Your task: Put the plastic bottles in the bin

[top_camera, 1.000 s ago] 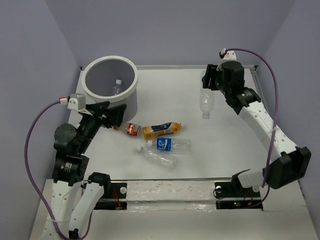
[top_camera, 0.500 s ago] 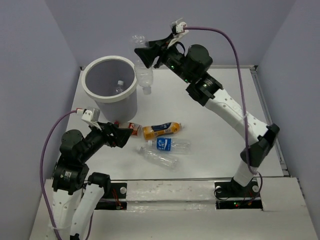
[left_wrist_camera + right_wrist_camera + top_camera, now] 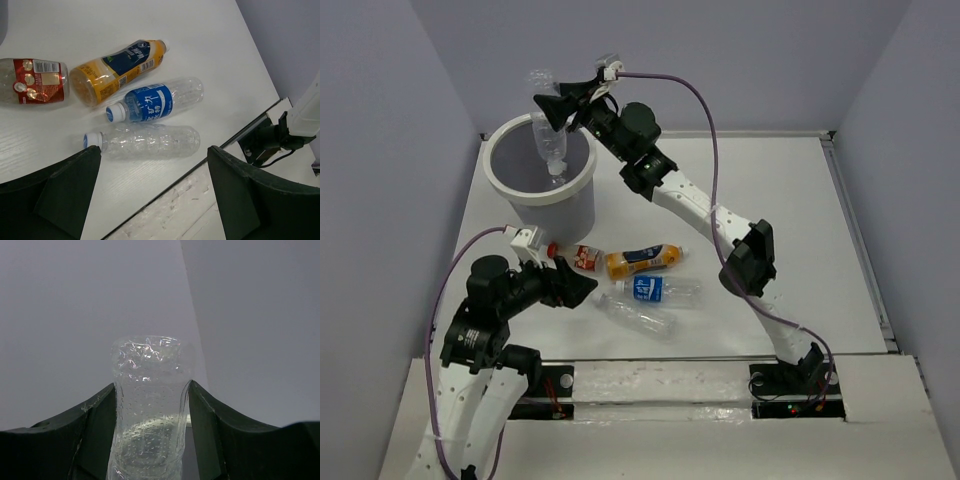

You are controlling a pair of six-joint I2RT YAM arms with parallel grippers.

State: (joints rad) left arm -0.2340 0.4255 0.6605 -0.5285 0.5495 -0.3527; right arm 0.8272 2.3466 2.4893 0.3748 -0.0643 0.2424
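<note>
Over round bin (image 3: pixel 582 208), right hand (image 3: pixel 556 108) grips crinkled bottle (image 3: pixel 552 148).

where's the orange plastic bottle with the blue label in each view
Top external: the orange plastic bottle lies near the centre.
Left wrist: upper left, cap towards the right.
Right wrist: not in it.
Shared landmark: the clear bottle with a blue label lying alongside it.

bin (image 3: pixel 565 212) white/grey | clear bottle (image 3: pixel 147 405) | orange bottle (image 3: pixel 117 70), blue label | red-labelled bottle (image 3: pixel 32 80)
</note>
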